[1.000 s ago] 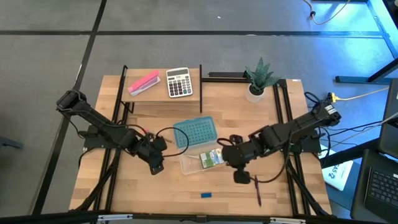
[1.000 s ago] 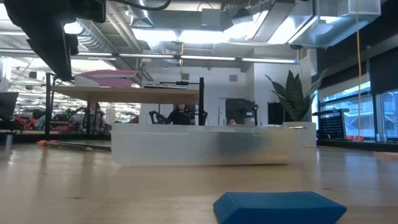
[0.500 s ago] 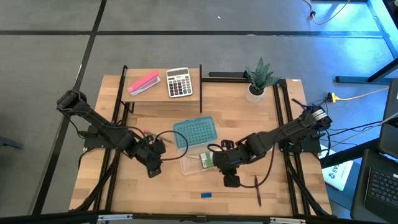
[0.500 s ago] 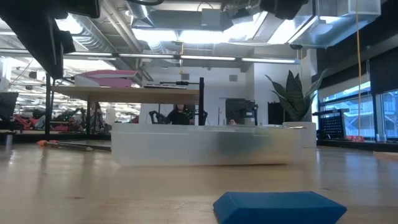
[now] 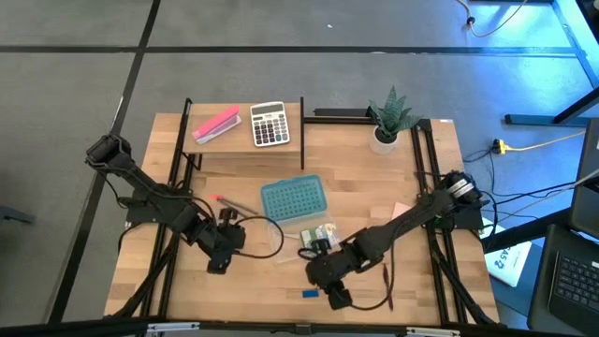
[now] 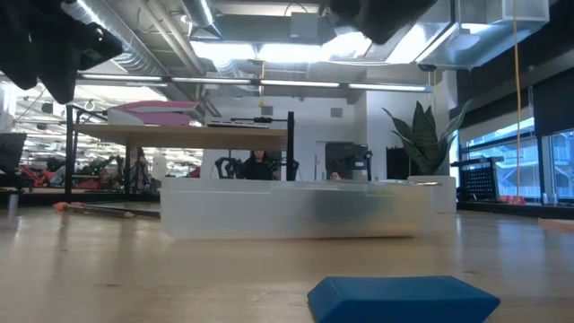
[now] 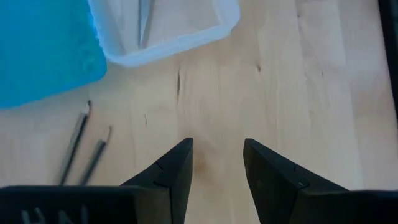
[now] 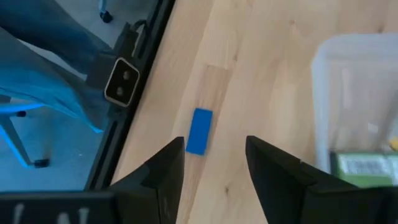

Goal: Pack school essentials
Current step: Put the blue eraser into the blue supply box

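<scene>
The tiny blue eraser [image 5: 310, 293] lies flat on the wood near the table's near edge, large in the low view [image 6: 404, 299]. My right gripper [image 5: 329, 283] is open and hovers just far-right of the eraser [image 8: 199, 130], touching nothing. A clear box [image 5: 301, 240] holds the yellow-green crayon box [image 5: 318, 235]. The dark-red pen [image 5: 388, 284] lies right of my right gripper. The red-tipped pencil [image 5: 229, 201] lies left of the blue lid [image 5: 293, 198]. My left gripper [image 5: 217, 258] is open over bare wood [image 7: 217, 165], left of the box. I cannot make out the scissors.
A raised shelf at the far left carries the pink oblong block [image 5: 216, 124] and the grey calculator [image 5: 270, 124]. A potted plant [image 5: 388, 117] stands at the far right. Black cables loop between the left arm and the lid. Bare wood lies along the near edge.
My right gripper has swung from beside the box toward the near-left, ending close to the blue eraser. My left gripper has drawn back a little toward the table's near-left. No object has moved.
</scene>
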Action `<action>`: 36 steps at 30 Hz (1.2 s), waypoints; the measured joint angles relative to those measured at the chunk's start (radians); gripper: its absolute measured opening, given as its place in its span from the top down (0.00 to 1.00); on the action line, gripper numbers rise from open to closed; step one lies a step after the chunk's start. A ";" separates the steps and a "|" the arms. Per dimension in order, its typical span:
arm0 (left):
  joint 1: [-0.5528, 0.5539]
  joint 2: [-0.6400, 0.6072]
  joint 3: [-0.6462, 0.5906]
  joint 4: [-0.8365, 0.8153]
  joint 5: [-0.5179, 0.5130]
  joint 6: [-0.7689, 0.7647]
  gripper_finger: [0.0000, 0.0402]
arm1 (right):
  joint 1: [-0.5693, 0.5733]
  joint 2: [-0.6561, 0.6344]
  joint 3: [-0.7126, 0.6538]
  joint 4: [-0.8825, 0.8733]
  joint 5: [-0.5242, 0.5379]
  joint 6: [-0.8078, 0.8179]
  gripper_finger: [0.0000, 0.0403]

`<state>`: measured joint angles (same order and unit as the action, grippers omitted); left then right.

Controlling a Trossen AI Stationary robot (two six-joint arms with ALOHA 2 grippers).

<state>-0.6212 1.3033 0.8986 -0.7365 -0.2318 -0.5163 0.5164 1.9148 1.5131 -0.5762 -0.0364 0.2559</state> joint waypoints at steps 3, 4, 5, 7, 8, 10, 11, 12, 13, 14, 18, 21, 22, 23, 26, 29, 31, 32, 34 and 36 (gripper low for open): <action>-0.001 0.000 0.000 0.018 -0.004 0.053 0.66 | 0.001 0.045 0.000 0.050 0.000 0.000 0.57; -0.002 0.000 0.000 0.030 -0.004 0.064 0.66 | 0.001 0.060 0.000 0.064 0.000 0.000 0.57; -0.002 0.000 0.000 0.041 -0.004 0.077 0.66 | 0.001 0.074 0.000 0.077 0.000 0.000 0.57; -0.002 0.000 0.000 0.069 -0.004 0.103 0.66 | 0.000 0.103 0.000 0.086 0.000 -0.002 0.57; -0.002 0.000 0.000 0.083 -0.004 0.114 0.66 | 0.000 0.116 0.000 0.092 0.000 -0.003 0.57; -0.001 0.000 0.000 0.107 -0.004 0.133 0.66 | 0.002 0.140 0.000 0.106 -0.009 -0.004 0.57; -0.001 0.000 0.000 0.116 -0.004 0.135 0.66 | 0.003 0.151 0.000 0.112 -0.013 -0.006 0.57; -0.001 0.000 0.000 0.120 -0.004 0.135 0.66 | 0.005 0.162 0.000 0.118 -0.019 -0.007 0.57; -0.001 0.000 0.000 0.120 -0.004 0.135 0.66 | 0.007 0.172 0.000 0.128 -0.028 -0.006 0.57; -0.001 0.000 0.000 0.120 -0.004 0.135 0.66 | 0.009 0.181 0.000 0.139 -0.041 -0.003 0.57; -0.001 0.000 0.000 0.120 -0.004 0.134 0.66 | 0.028 0.213 0.000 0.207 -0.066 0.001 0.58; -0.001 0.000 0.000 0.120 -0.004 0.129 0.66 | 0.046 0.227 0.000 0.220 -0.020 0.002 0.59; -0.001 0.000 0.000 0.121 -0.004 0.127 0.66 | 0.051 0.229 0.000 0.217 -0.005 0.002 0.59; -0.001 0.000 0.000 0.120 -0.003 0.126 0.66 | 0.055 0.232 0.000 0.214 0.013 0.002 0.59; -0.001 0.000 0.000 0.120 -0.004 0.126 0.66 | 0.065 0.236 0.000 0.212 0.069 -0.003 0.59; -0.001 0.000 0.000 0.121 -0.003 0.125 0.66 | 0.071 0.236 0.000 0.214 0.128 0.014 0.59; -0.001 0.000 0.000 0.121 -0.003 0.125 0.66 | 0.074 0.236 0.000 0.212 0.141 0.048 0.59; -0.001 0.000 0.000 0.121 -0.003 0.125 0.66 | 0.076 0.236 0.000 0.213 0.141 0.054 0.59; -0.001 0.000 0.000 0.121 -0.003 0.125 0.66 | 0.080 0.239 0.000 0.214 0.141 0.056 0.59; -0.001 0.000 0.000 0.121 -0.004 0.125 0.66 | 0.085 0.244 0.000 0.210 0.141 0.057 0.59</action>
<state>-0.6224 1.3033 0.8986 -0.6159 -0.2356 -0.3916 0.6018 2.1586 1.5135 -0.3664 0.1043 0.3126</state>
